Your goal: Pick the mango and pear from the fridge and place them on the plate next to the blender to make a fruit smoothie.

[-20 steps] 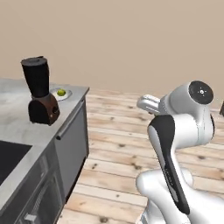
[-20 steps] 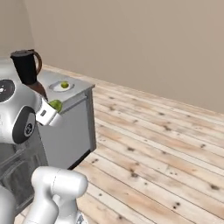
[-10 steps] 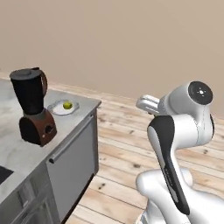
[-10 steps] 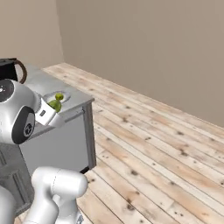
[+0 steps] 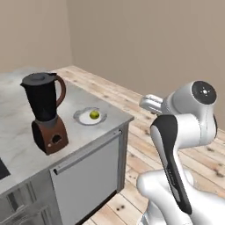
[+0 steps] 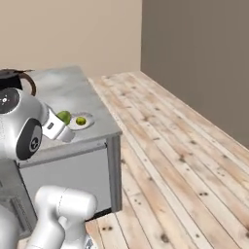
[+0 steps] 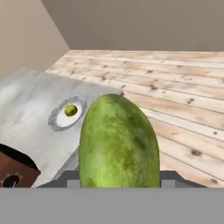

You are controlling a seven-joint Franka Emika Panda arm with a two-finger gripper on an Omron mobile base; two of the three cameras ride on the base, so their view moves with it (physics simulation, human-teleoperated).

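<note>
My gripper (image 6: 62,118) is shut on a big green oval fruit, the mango (image 7: 118,140), which looms close in the hand view and peeks out beside the hand as the mango (image 6: 63,116) in the right base view. It hangs in the air off the counter's corner, apart from the plate. The small white plate (image 5: 83,117) lies on the counter right of the black blender (image 5: 44,110), with a small yellow-green fruit, the pear (image 5: 94,114), resting on it. From the hand, the plate (image 7: 59,120) and pear (image 7: 70,110) lie left of the mango. The fridge is out of view.
The grey counter (image 5: 110,115) ends in a corner just past the plate, with a grey appliance front (image 5: 90,176) below it. Open wooden floor (image 6: 185,146) stretches to the right. Beige walls close the room behind.
The whole picture has shifted: the base has driven and turned, so blender and plate now sit closer and more central. The arm keeps its pose with the mango held.
</note>
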